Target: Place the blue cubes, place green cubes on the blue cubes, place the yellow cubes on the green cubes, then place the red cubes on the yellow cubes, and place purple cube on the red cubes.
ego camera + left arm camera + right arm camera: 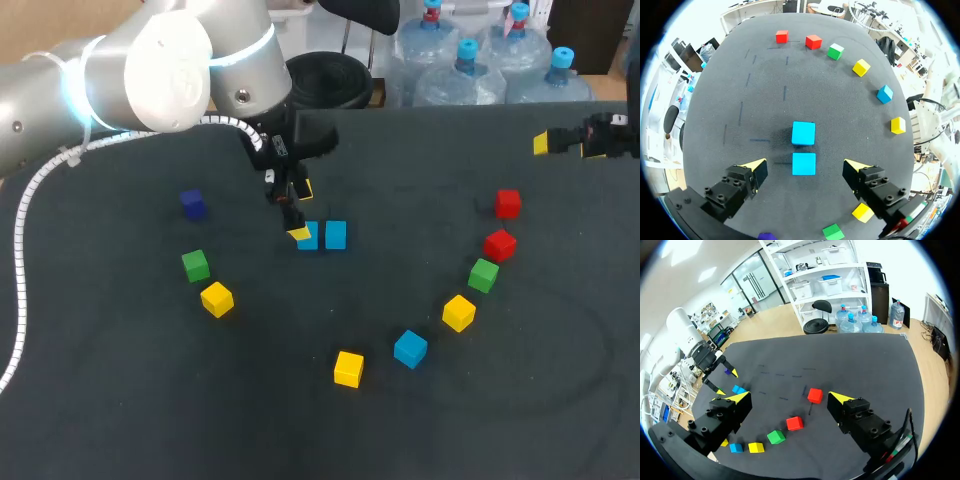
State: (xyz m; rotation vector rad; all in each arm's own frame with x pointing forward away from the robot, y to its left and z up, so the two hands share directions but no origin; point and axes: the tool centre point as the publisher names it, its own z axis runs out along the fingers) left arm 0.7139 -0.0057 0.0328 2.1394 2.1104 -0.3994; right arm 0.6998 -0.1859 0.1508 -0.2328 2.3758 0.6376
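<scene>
Blue cubes [803, 133] side-by-side, matte table [765, 75], L gripper [805, 163] spread above, R gripper [788, 397] spread

— How is the table [150, 400] lit?
— Brightly and evenly, from above; its dark surface stays matte.
— And the shadows?
— Soft and short. In the left wrist view a faint one spreads just beside the farther of the two blue cubes [803, 133].
— Any glare?
— In the head view the white shell of the left arm [165, 60] shines strongly at the far left, close to washing out.
</scene>
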